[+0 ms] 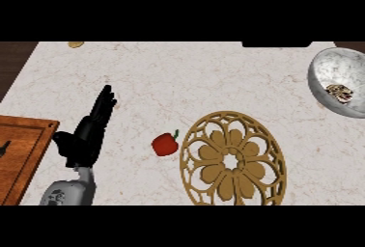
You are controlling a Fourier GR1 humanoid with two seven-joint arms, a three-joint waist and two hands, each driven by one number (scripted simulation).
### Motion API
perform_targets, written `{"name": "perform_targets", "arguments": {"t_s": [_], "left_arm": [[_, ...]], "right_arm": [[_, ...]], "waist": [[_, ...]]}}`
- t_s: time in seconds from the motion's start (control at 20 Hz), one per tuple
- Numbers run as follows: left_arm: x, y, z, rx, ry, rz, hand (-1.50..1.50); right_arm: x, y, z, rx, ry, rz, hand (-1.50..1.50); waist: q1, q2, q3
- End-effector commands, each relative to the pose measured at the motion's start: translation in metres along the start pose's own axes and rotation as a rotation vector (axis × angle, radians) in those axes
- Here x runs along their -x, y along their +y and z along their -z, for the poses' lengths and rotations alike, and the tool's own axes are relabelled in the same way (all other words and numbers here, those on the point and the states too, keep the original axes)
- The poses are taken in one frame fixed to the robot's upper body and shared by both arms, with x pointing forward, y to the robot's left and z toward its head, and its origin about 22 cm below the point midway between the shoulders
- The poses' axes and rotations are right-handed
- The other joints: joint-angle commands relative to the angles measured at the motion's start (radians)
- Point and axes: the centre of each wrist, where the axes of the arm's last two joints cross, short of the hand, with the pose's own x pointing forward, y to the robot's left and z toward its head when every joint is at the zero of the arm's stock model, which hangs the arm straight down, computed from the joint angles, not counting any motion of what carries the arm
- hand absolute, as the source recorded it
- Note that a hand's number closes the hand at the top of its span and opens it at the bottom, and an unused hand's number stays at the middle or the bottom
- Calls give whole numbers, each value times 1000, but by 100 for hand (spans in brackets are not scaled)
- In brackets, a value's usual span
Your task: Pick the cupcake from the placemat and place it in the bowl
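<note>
The cupcake lies inside the grey marbled bowl at the right edge of the counter. The round tan placemat with its cut-out flower pattern lies at the lower middle, with nothing on it. My left hand stands at the left with its fingers straight and pointing up, holding nothing, well apart from the placemat and the bowl. My right hand does not show in the head view.
A red bell pepper lies just left of the placemat. A wooden board sits at the counter's left edge. A small tan object lies at the far back left. A dark shape sits at the back.
</note>
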Motion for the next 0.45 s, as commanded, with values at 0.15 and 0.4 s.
{"name": "perform_targets", "arguments": {"t_s": [0.15,0.4], "left_arm": [[-3,-1,-6,5,13,-2,0],[1,2,-2,12,0,9,0]], "right_arm": [[6,-25,-17,-113,-12,53,-150],[18,-21,-39,-96,-8,53,-150]], "waist": [[-8,-4,-1],[-3,-1,-1]]}}
